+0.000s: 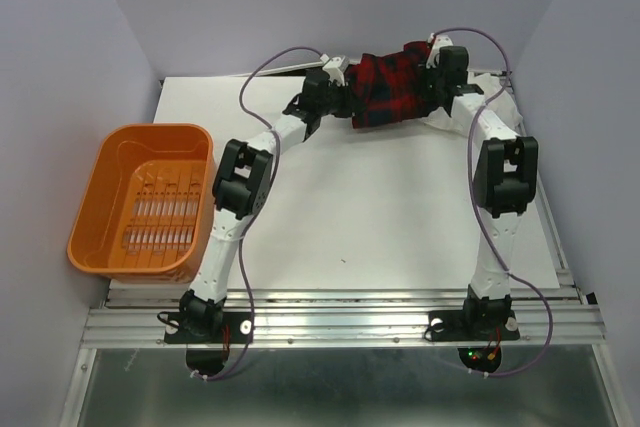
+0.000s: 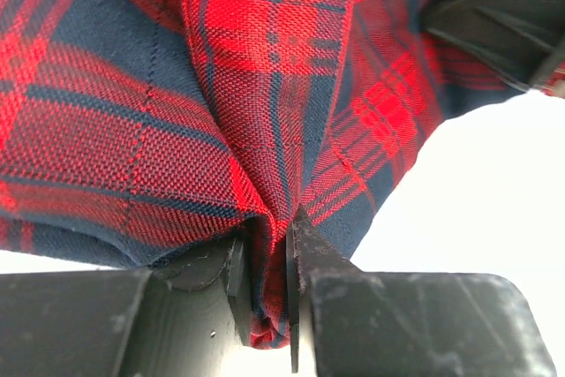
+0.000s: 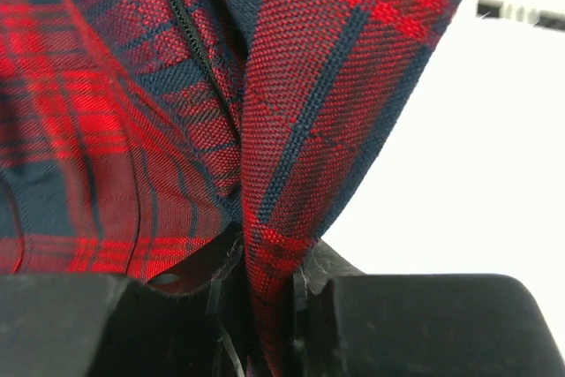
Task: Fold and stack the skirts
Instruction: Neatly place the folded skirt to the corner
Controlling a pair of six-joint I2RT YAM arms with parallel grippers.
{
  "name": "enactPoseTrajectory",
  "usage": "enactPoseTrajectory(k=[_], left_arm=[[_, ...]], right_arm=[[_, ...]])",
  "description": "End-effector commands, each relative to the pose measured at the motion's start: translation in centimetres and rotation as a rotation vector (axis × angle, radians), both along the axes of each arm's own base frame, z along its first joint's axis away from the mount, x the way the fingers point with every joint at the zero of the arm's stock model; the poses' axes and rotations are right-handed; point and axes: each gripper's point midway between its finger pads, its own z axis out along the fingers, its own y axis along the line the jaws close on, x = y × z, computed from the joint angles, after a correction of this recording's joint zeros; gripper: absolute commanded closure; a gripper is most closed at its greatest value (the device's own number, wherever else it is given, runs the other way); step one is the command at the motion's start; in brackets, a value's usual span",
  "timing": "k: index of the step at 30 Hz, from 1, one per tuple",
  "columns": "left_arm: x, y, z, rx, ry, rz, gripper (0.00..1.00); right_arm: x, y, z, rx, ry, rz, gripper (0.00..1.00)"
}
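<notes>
Skirt (image 1: 392, 87), red-and-navy plaid, held bunched over the far edge of the white table (image 1: 380, 217) toward its right corner, with left gripper (image 2: 267, 280) and right gripper (image 3: 265, 293) each pinching a fold.

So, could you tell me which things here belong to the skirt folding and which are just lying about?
In the job: plaid skirt; left gripper and right gripper, both shut on it.
Lying about: orange basket, empty, at the left.

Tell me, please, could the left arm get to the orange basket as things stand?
Probably not yet: the left gripper is shut on the plaid skirt. The orange basket itself sits unobstructed beside that arm.
</notes>
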Motion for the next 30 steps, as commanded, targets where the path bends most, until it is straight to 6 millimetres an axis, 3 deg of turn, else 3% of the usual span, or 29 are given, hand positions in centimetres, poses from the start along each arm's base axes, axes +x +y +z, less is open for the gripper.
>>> enactPoseTrajectory(k=[1, 6, 13, 17, 21, 23, 26, 27, 30], left_arm=[[1.1, -3.0, 8.4, -0.13, -0.264, -0.067, 1.0], [1.5, -6.7, 9.1, -0.259, -0.3, -0.091, 1.0], [0.7, -11.0, 8.9, -0.391, -0.351, -0.059, 1.0], [1.7, -11.4, 8.9, -0.463, -0.371, 0.064, 1.0], [1.8, -12.3, 8.5, -0.469, -0.407, 0.123, 1.0], [1.7, -12.7, 7.9, -0.466, -0.387, 0.134, 1.0], [1.9, -12.6, 7.0, -0.485, -0.346, 0.153, 0.84], [2.0, -12.5, 6.6, -0.482, -0.332, 0.159, 0.75], [1.8, -12.6, 6.3, -0.475, -0.323, 0.141, 0.66]], right_arm=[[3.4, -5.2, 10.0, -0.05, -0.301, -0.128, 0.99], [3.8, -10.2, 11.9, -0.081, -0.346, -0.221, 0.99], [3.8, -16.0, 12.3, -0.13, -0.373, -0.311, 0.99], [3.8, -18.6, 11.3, -0.154, -0.372, -0.366, 0.99], [3.7, -22.3, 8.2, -0.167, -0.331, -0.448, 0.99], [3.6, -23.3, 6.9, -0.165, -0.316, -0.47, 0.99], [3.5, -24.1, 4.1, -0.159, -0.282, -0.487, 0.99], [3.6, -24.1, 3.4, -0.157, -0.27, -0.489, 0.99], [3.7, -23.9, 1.5, -0.144, -0.244, -0.485, 0.99]])
